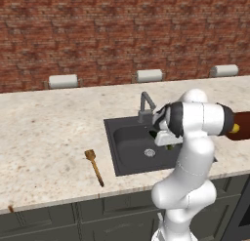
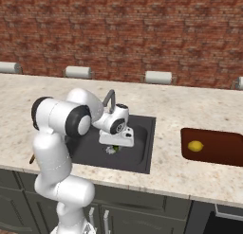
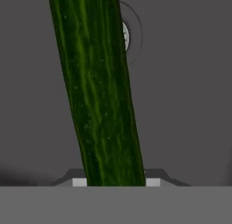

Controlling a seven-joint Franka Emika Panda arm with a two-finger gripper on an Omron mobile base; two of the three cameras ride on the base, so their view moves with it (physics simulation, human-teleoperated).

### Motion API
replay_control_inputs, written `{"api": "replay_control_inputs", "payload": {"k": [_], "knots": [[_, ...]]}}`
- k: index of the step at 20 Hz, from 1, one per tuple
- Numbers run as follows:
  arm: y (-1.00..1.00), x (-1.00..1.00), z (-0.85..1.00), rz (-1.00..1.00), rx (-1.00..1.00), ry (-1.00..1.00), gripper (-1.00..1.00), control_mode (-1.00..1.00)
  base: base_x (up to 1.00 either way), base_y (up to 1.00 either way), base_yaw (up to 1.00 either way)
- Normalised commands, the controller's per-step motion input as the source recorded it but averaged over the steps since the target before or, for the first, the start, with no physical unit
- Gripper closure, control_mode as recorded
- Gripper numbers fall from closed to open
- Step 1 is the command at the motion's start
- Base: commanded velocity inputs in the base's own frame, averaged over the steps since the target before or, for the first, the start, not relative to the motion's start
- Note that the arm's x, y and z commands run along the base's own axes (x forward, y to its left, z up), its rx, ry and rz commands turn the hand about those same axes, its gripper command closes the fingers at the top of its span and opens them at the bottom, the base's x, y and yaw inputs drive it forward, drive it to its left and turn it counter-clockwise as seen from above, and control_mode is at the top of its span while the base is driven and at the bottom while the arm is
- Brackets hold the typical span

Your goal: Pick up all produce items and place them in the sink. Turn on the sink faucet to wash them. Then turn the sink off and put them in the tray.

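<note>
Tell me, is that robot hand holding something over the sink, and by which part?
It looks so: the gripper seems shut on the cucumber, apparently near one end, above the sink. The fingertips themselves are hidden, so the exact spot is uncertain.

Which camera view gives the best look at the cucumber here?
The hand view: the cucumber runs up its whole height, skin plain, above the dark sink floor. Both base views give just a green sliver beneath the gripper, over the sink.

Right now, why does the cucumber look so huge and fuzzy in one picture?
Hand view: the camera sits close to the cucumber, so it looks big and soft-edged. Right base view: only a sliver peeks under the gripper, over the sink.
</note>
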Motion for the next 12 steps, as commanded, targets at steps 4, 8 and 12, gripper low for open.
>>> {"api": "replay_control_inputs", "payload": {"k": [4,8,12], "knots": [[-0.3,-0.1,1.0,-0.02,0.0,0.0,1.0,-1.0,0.0,0.0,0.0],[-0.34,-0.01,1.0,-0.05,0.0,0.0,1.0,-1.0,0.0,0.0,0.0],[-0.47,0.0,1.0,-0.04,0.0,-0.01,1.0,-1.0,0.0,0.0,0.0]]}}
